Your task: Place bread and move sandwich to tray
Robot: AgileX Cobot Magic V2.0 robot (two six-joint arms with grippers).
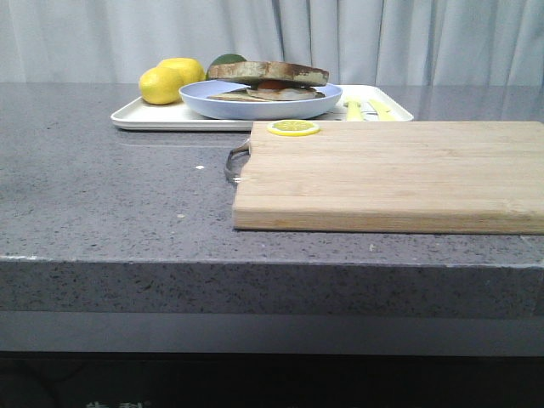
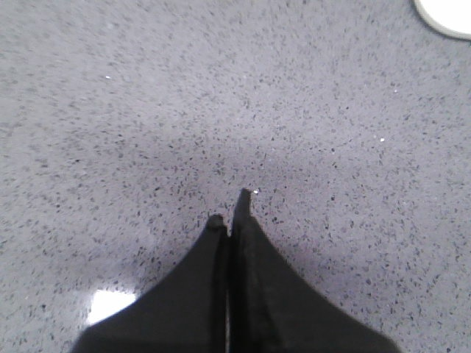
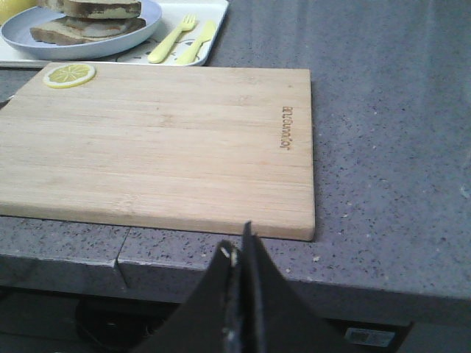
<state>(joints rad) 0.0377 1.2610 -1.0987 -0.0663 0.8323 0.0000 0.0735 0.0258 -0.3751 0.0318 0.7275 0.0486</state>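
Observation:
The sandwich point(image 1: 270, 79), toast slices with a fried egg between, lies on a round light-blue plate point(image 1: 223, 106). The plate stands on the cream-white tray point(image 1: 140, 117) at the back of the counter. The top toast slice point(image 1: 280, 71) has dark scorched edges. The sandwich point(image 3: 99, 9) and plate point(image 3: 151, 18) also show in the right wrist view. My left gripper point(image 2: 229, 209) is shut and empty over bare grey counter; the tray's corner point(image 2: 446, 15) shows far off. My right gripper point(image 3: 239, 246) is shut and empty at the counter's front edge, near the bamboo board's corner. Neither gripper shows in the front view.
A bamboo cutting board point(image 1: 399, 174) fills the right middle of the counter, with a lemon slice point(image 1: 293, 127) on its far left corner. Two yellow lemons point(image 1: 170, 81) and a green fruit point(image 1: 228, 59) sit on the tray. A yellow fork and knife point(image 3: 182, 40) lie on the tray's right end.

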